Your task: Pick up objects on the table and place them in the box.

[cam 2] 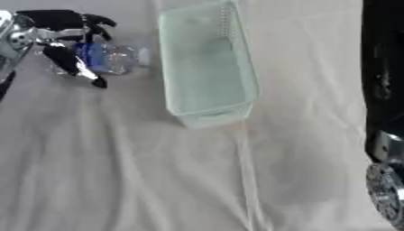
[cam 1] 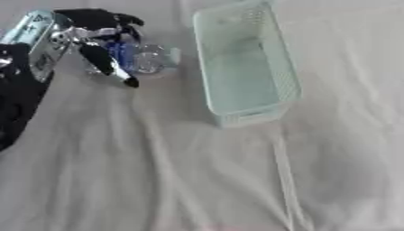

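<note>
Nearest the robot it's just wrinkled white cloth (cam 1: 197, 180) over the table, a big open stretch with one long crease running up toward the basket, so lots of room to move there. Further up, the pale green mesh box (cam 1: 288, 76) sits lengthwise, nothing in it that I can see, near end pointing back at the robot. To the left of it, close but not touching, a clear plastic bottle (cam 1: 146, 58) with a blue label lies on its side. The left hand (cam 1: 98, 34) is right on it at the far left, black fingers and thumb curled round the label end. The right eye view adds something the left one lacks: the right arm (cam 2: 387, 113), a black and silver column down the right edge, hand itself out of shot.
</note>
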Robot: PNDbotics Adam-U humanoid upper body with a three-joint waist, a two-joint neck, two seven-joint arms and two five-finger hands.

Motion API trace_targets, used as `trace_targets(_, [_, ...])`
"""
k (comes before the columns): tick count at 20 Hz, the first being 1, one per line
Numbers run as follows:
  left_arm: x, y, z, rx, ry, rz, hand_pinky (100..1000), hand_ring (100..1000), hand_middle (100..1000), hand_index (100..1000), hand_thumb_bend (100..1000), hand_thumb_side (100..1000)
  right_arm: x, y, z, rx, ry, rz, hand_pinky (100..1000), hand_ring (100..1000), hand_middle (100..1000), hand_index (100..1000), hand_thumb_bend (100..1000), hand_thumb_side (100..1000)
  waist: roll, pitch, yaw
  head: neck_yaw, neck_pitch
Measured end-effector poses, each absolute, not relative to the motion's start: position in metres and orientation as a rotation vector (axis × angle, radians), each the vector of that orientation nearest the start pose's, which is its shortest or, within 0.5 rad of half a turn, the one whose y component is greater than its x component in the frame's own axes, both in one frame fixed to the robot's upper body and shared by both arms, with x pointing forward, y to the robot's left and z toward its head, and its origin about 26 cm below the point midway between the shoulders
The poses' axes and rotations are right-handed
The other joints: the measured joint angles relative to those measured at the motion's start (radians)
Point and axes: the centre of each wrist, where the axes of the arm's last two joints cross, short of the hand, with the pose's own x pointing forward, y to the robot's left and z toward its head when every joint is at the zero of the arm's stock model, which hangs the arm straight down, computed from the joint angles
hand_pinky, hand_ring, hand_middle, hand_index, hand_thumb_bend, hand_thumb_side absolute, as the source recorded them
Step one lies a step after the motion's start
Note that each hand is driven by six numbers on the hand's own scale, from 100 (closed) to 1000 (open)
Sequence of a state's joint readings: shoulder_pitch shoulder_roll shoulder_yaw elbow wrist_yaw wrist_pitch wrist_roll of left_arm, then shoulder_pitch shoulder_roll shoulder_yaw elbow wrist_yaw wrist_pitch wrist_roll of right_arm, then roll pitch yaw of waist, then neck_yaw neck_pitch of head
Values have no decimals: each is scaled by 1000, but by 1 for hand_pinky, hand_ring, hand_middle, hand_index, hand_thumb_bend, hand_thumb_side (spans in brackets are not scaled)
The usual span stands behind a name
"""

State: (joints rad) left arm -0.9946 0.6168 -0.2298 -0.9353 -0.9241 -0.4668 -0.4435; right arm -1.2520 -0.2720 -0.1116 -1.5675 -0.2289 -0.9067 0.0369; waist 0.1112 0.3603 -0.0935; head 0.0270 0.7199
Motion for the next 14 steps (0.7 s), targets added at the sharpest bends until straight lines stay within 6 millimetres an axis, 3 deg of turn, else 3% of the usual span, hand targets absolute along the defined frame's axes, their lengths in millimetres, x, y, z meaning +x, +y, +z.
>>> trace_targets(8, [472,329,247,984,-1318,-1828,206,413,1000,758,544,345,363,-184,444,-372,2561,-139,690,784,833,851,100,1000,0,2,0,1,0])
trace_targets(10, [472,329,248,988,-1312,-1824,114,347,959,675,451,264,363,-184,445,-371,2558,-140,689,784,833,851,100,1000,-1,2,1,1,0])
trace_targets(12, [471,328,249,1002,-1314,-1818,100,288,899,582,341,175,363,-185,446,-373,2558,-138,689,784,833,852,100,1000,-1,3,2,1,0])
trace_targets(14, [470,328,251,1030,-1320,-1808,100,244,853,528,289,108,363,-185,445,-375,2560,-138,688,784,833,851,100,1000,-1,4,3,1,0])
